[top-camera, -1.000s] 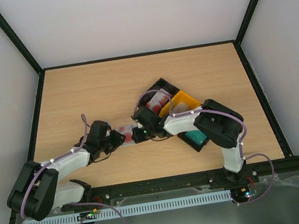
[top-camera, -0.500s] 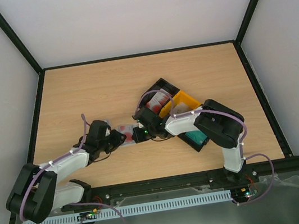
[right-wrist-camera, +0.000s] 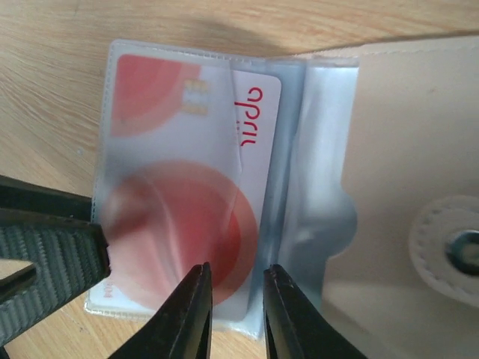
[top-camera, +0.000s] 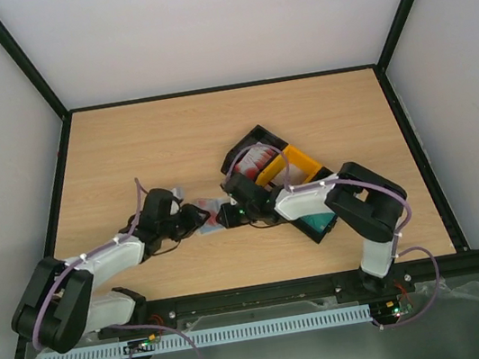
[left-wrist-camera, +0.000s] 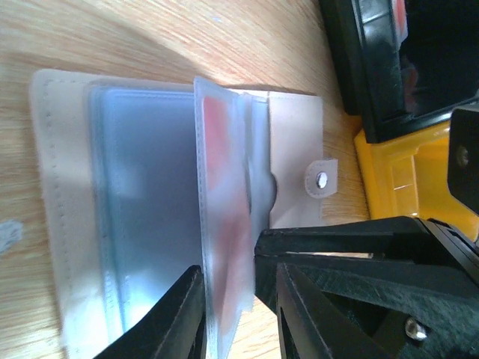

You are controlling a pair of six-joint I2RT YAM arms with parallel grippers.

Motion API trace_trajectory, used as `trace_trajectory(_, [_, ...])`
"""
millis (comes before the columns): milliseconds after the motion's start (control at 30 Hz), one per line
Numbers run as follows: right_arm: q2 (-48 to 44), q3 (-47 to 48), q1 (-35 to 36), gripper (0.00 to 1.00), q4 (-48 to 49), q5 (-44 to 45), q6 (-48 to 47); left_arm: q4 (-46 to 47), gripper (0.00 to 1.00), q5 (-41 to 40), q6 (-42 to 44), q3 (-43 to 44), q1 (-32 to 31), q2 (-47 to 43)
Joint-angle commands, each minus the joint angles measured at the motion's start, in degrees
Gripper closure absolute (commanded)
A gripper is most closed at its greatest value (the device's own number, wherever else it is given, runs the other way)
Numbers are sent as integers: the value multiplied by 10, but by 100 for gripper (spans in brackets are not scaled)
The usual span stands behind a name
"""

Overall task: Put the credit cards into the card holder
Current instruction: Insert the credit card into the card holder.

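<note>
Left gripper (left-wrist-camera: 228, 278) is slightly open around a sleeve of the single card holder (left-wrist-camera: 296, 157), one credit card (right-wrist-camera: 258, 120) inside; right gripper (right-wrist-camera: 236, 275) is pointing at the holder, slightly spread.

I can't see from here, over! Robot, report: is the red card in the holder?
Left gripper slightly open around a sleeve of the card holder. Right gripper open over the card. Red-and-white card inside that sleeve. Nothing blocking.

Bright even light, soft shadows, wrist close-ups blurred
</note>
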Motion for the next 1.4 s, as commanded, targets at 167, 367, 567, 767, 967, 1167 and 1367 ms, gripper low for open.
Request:
trace_trajectory(167, [-97, -28, -20, 76, -23, 128, 8, 45, 69, 69, 21, 49, -16, 63])
trace_trajectory(367, [-173, -51, -46, 74, -40, 195, 2, 36, 65, 65, 29, 103, -37, 115])
trace_trajectory(567, [-251, -71, -87, 70, -76, 220, -20, 7, 49, 55, 40, 164, -65, 170])
trace_trajectory(767, [-304, -53, -116, 67, -141, 197, -60, -28, 40, 2, 40, 198, -69, 159])
trace_trajectory(967, [-327, -18, -160, 56, -221, 180, -119, -45, 32, -85, 29, 194, -69, 109])
trace_trajectory(1167, [-316, 5, -207, 48, -264, 146, -132, -23, 22, -137, -4, 165, -70, 56])
trace_trajectory(1367, [-304, 1, -209, 44, -263, 134, -123, -43, 23, -145, -1, 156, -69, 35])
